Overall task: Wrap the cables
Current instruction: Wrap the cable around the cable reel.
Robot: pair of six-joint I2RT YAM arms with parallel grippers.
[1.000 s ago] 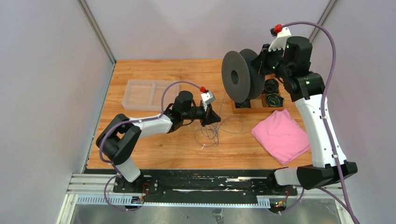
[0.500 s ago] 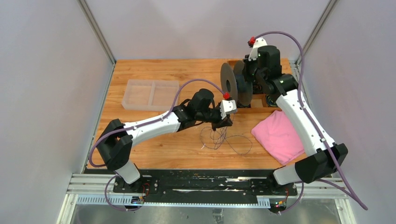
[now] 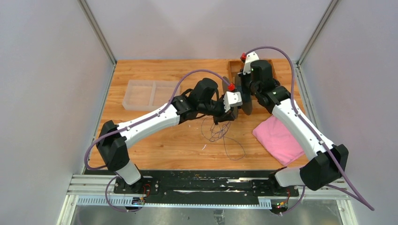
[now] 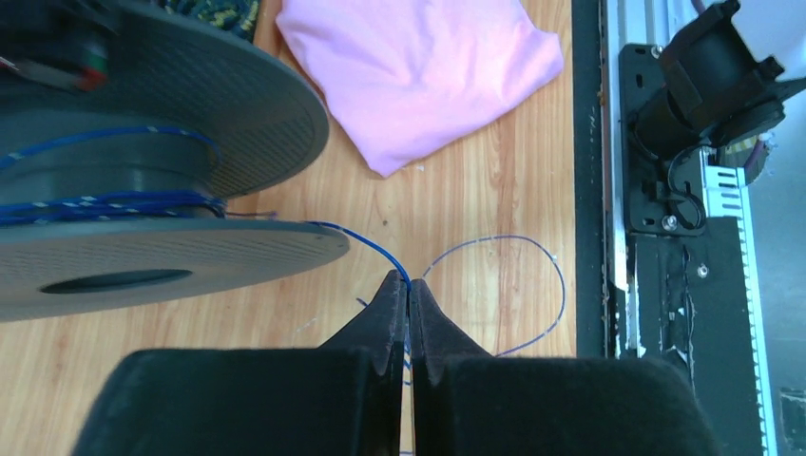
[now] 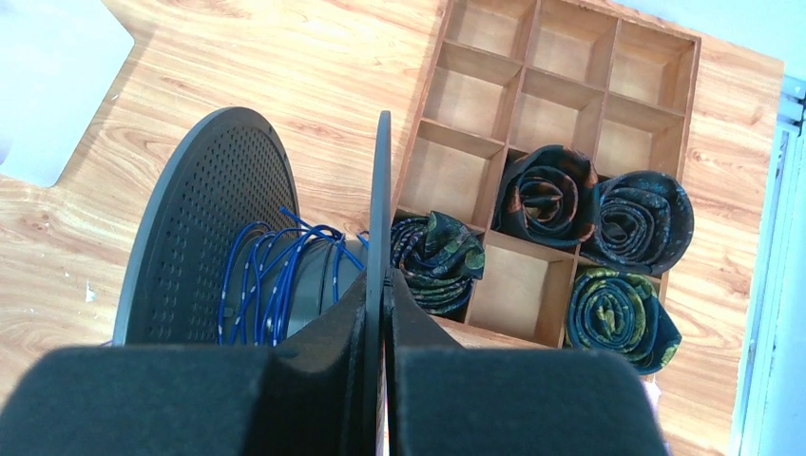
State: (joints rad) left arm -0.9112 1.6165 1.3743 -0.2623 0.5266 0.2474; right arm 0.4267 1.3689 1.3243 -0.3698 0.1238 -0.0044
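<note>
The cables are one thin blue wire. Part of it is wound on the hub (image 5: 276,275) of a dark grey spool (image 5: 214,218); the rest lies in loose loops (image 3: 219,135) on the wooden table. My left gripper (image 4: 409,283) is shut on the wire just beside the spool's (image 4: 162,142) lower flange, and a free loop (image 4: 546,285) lies beyond its tips. From above, the left gripper (image 3: 224,117) sits close to the spool (image 3: 247,107), which shows edge-on. My right gripper (image 5: 383,277) is shut on the thin edge of the spool's right flange and holds it off the table.
A wooden compartment box (image 5: 570,57) holding rolled patterned ties stands behind the spool. A folded pink cloth (image 3: 279,138) lies to the right. A clear plastic tray (image 3: 150,93) sits at the back left. The black base rail (image 4: 656,285) runs along the near edge.
The right arm has swung the spool left and down towards the table's middle. The left gripper has moved right and back up to the spool, while the wire loops stay on the table.
</note>
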